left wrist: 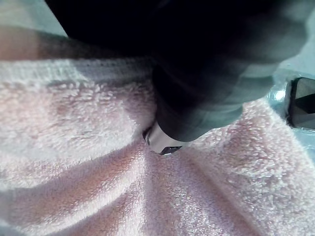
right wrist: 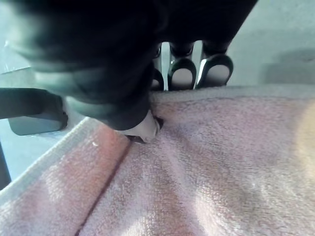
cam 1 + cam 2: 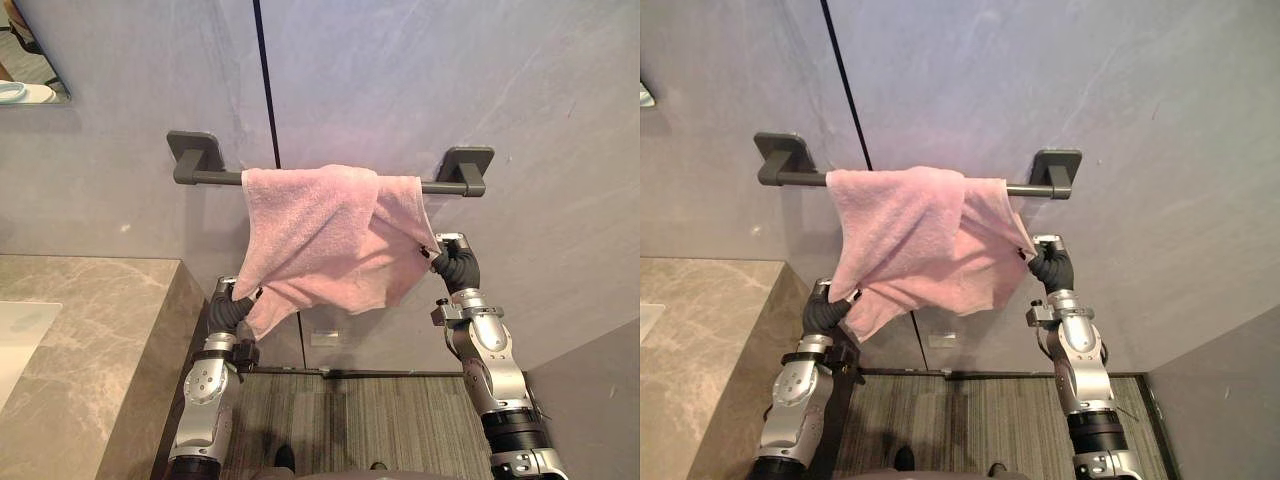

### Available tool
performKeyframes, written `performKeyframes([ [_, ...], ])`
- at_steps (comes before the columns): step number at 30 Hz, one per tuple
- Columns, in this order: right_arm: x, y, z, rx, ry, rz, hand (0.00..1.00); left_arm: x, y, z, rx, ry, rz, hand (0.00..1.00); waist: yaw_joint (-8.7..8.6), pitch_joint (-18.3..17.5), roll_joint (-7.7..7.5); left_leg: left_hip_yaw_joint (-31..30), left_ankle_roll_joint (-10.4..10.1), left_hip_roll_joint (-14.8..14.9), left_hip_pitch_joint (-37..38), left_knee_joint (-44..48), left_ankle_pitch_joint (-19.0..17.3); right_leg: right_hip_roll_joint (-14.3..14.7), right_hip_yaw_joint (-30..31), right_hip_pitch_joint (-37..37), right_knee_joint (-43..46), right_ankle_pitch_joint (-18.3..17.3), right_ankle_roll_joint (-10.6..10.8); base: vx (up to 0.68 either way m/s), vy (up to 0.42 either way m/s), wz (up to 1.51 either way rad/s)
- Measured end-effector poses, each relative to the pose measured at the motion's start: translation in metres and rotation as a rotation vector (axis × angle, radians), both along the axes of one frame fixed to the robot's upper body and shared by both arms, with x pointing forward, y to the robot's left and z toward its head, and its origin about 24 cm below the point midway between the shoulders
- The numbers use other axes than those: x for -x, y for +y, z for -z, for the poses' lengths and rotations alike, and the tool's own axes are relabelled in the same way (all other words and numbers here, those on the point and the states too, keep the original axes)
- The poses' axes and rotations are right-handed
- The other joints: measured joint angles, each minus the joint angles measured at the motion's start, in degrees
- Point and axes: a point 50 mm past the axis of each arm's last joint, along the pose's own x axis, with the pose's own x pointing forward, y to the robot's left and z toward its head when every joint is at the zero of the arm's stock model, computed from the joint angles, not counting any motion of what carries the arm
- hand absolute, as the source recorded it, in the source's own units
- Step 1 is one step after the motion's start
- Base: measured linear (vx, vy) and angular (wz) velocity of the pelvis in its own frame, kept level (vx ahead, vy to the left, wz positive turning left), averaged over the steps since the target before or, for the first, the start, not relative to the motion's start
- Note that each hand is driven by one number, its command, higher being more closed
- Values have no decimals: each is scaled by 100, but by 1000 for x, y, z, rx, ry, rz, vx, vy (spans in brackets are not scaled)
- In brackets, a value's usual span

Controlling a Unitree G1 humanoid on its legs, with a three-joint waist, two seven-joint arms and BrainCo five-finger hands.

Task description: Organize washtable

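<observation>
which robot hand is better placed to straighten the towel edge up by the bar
Right, likely. The right robot hand pinches the towel edge just below the bar, near its right bracket. The left robot hand grips the low hanging corner, well under the bar.

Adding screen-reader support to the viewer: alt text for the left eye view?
A pink towel hangs crumpled over a dark wall-mounted towel bar, with the left hand pinching its lower left corner and the right hand pinching its right edge. A marble counter sits at lower left.
</observation>
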Motion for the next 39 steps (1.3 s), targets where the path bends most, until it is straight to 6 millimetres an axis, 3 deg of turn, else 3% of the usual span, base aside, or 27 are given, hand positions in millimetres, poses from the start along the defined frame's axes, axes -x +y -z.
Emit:
performKeyframes([
  [19, 0, 2, 10, -28, 37, 14, 100, 0, 0, 8, 22, 32, 13, 100, -64, -60, -95, 14, -6, 4, 3, -6, -6, -1, 16, -8, 7, -2, 3, 0, 0, 0],
  [39, 4, 5, 18, -80, 59, -3, 100, -1, 3, 11, 165, 24, -54, 100, -121, -92, -144, -22, -13, -7, 1, -34, -25, -14, -17, 3, 29, -49, 65, 0, 0, 0],
])
